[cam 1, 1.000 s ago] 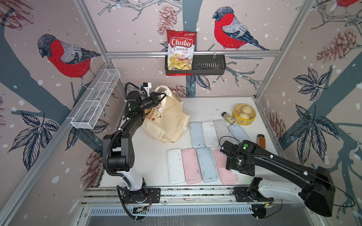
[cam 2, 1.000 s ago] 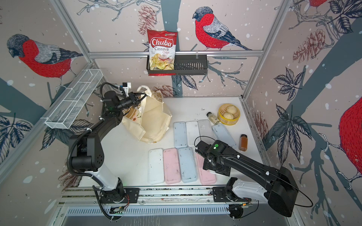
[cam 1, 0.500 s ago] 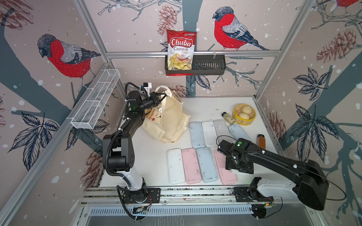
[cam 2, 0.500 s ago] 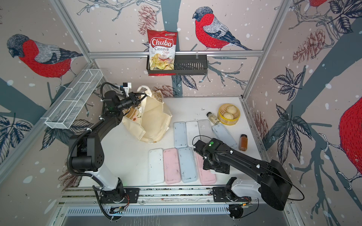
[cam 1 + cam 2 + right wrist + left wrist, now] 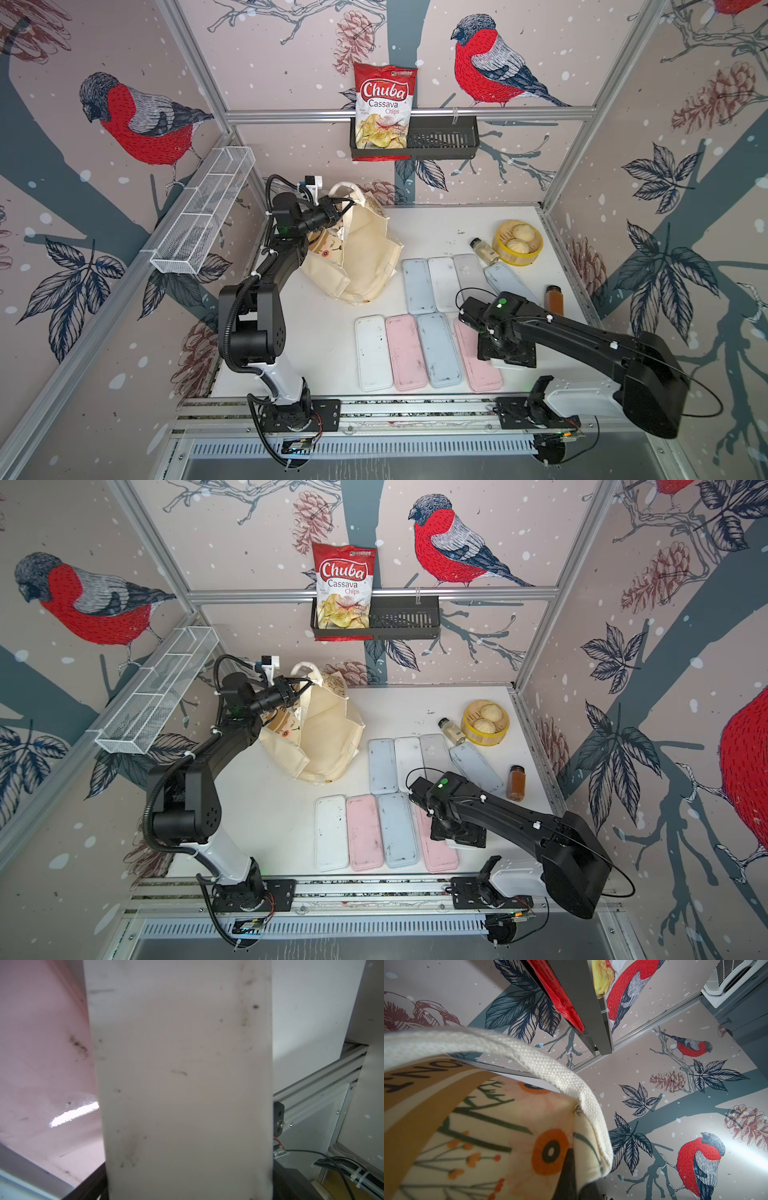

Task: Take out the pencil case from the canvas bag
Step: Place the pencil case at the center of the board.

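Left gripper (image 5: pixel 347 203) is pinched fully closed on the canvas bag (image 5: pixel 365 257) at its rim, where the cream handle (image 5: pixel 539 1064) is sewn on, at about 11 o'clock on the table (image 5: pixel 436 224). The left arm rises from the front rail near 7 o'clock and folds at the elbow. Its forearm reaches up and back toward 11 o'clock, and the wrist lies roughly level with the fingers aimed toward 3 o'clock. The bag stands slumped at about 10 o'clock with its mouth lifted on the held side. In the left wrist view its flower print and tan lettered band lie right against the camera.

Right gripper (image 5: pixel 506 355) sits low at about 4 o'clock and points straight down. Its jaws are spread wide and clasp a white pencil case (image 5: pixel 182 1074) by its long sides. The right arm starts at the rail near 5 o'clock, and its elbow juts out past the table's 4 o'clock edge. The forearm runs low toward 9 o'clock and the wrist is bent sharply downward. The white pencil case hangs just beside a pink case (image 5: pixel 478 357), on that case's 3 o'clock side. Whether it touches the table cannot be told.
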You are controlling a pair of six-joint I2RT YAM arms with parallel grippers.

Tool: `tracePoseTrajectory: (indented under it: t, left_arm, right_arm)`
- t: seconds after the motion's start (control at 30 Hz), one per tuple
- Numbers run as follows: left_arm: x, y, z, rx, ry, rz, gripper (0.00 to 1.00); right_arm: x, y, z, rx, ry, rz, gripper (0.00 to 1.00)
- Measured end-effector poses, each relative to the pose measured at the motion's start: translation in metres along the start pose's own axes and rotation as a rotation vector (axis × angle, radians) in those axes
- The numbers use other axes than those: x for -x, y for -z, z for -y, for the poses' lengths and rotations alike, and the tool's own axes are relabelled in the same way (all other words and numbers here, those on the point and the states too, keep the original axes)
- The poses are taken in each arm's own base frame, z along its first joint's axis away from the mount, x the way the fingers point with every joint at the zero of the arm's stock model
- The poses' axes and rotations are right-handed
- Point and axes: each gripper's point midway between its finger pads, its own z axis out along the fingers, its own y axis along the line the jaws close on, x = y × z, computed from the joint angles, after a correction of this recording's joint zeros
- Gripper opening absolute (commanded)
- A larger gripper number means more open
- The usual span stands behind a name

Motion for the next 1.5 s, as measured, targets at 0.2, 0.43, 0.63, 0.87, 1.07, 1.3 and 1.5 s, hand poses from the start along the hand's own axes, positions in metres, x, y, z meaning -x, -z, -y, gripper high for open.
tracePoseTrajectory:
  t: [0.2,0.43,0.63,0.87,1.07,1.3,1.5]
  left_arm:
    - [0.000,0.000,-0.001,0.000,0.000,0.000,0.00]
    - [0.000,0.000,-0.001,0.000,0.001,0.000,0.00]
    - [0.000,0.000,-0.001,0.000,0.001,0.000,0.00]
    - [0.001,0.001,0.002,0.001,-0.001,0.003,0.00]
    - [0.002,0.002,0.006,0.002,0.000,0.003,0.00]
    - [0.003,0.005,0.012,0.002,0.000,0.006,0.00]
    - [0.005,0.007,0.012,0.002,0.012,0.011,0.00]
  right_arm:
    - [0.002,0.000,0.001,-0.008,0.005,0.000,1.00]
    - [0.005,0.001,0.002,-0.003,-0.008,0.009,1.00]
    - [0.017,0.016,-0.005,0.043,-0.024,0.055,0.97]
    - [0.056,0.081,-0.052,0.306,-0.054,0.248,0.90]
    - [0.077,0.154,-0.150,0.623,0.052,0.449,0.84]
    - [0.098,0.195,-0.262,0.877,0.091,0.594,0.68]
    - [0.118,0.165,-0.301,0.942,0.017,0.607,0.57]
